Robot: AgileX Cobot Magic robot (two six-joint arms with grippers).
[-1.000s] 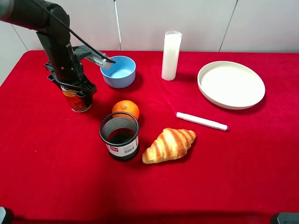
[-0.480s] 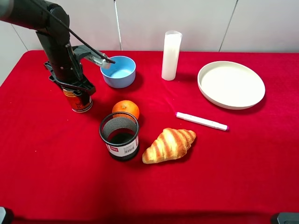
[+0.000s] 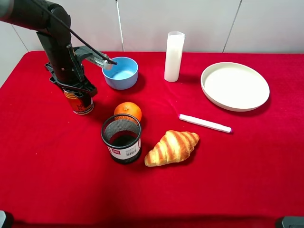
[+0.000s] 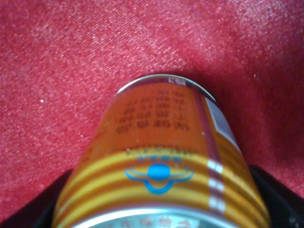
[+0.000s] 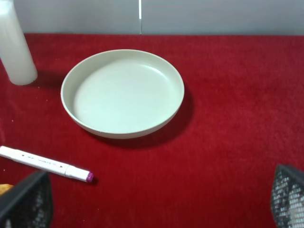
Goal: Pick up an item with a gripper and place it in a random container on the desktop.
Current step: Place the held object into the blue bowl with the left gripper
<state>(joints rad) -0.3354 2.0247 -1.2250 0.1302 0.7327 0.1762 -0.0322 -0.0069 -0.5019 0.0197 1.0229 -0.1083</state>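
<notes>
The orange-and-gold can (image 3: pixel 81 104) stands upright on the red cloth desktop (image 3: pixel 47 156) at the left. My left gripper (image 3: pixel 76 90) comes down over its top, shut on it. In the left wrist view the can (image 4: pixel 161 161) fills the lower middle of the frame, with a dark finger (image 4: pixel 33 213) against each side. The light-blue bowl (image 3: pixel 120 72) sits just right of and behind the can, empty. My right gripper (image 5: pixel 156 204) is open and empty, with the fingertips wide apart at the frame's lower corners. It is out of the exterior high view.
An orange (image 3: pixel 128 110), a black mesh pen cup (image 3: pixel 121 138) and a croissant (image 3: pixel 171 147) lie in front of the bowl. A white marker (image 3: pixel 204 123), a tall white cylinder (image 3: pixel 174 56) and a wide cream plate (image 3: pixel 234 86) are to the right.
My left gripper closed slightly further on the can between one second and half a second ago. Nothing has moved since.
</notes>
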